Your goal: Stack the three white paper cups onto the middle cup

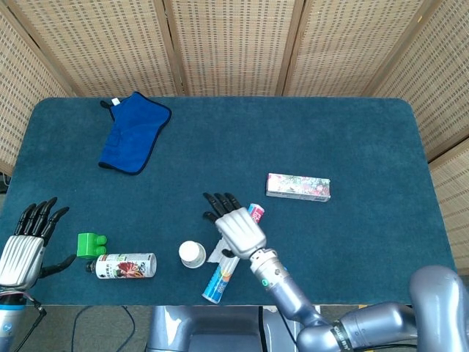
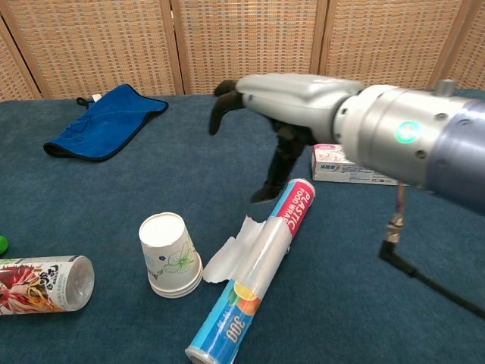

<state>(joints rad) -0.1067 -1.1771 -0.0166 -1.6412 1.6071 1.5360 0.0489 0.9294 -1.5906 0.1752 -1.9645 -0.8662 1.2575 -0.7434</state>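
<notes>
Paper cups (image 2: 170, 254), white with a green flower print, stand nested in one stack on the table (image 1: 352, 139), near its front edge, tilted slightly. Judged light, thin-walled, easily crushed or tipped; best taken by a soft pinch across the side wall. The nested lips at the base suggest the stacking is done or nearly so, though I cannot count the cups for certain.

Just right of the stack lies a roll of plastic wrap (image 2: 254, 282) with a loose flap of film; a bump there could knock the stack over. To its left, a printed bottle (image 2: 42, 283) on its side.

Right robot hand (image 2: 282, 102) hovers above the roll, clear of the cups, fingers spread, holding nothing. Left robot hand (image 1: 26, 242) waits at the table's front left corner, fingers apart, empty.

Chest view gives the stack's side profile and tilt. Head view shows only the round top (image 1: 192, 254), but adds the left robot hand.
</notes>
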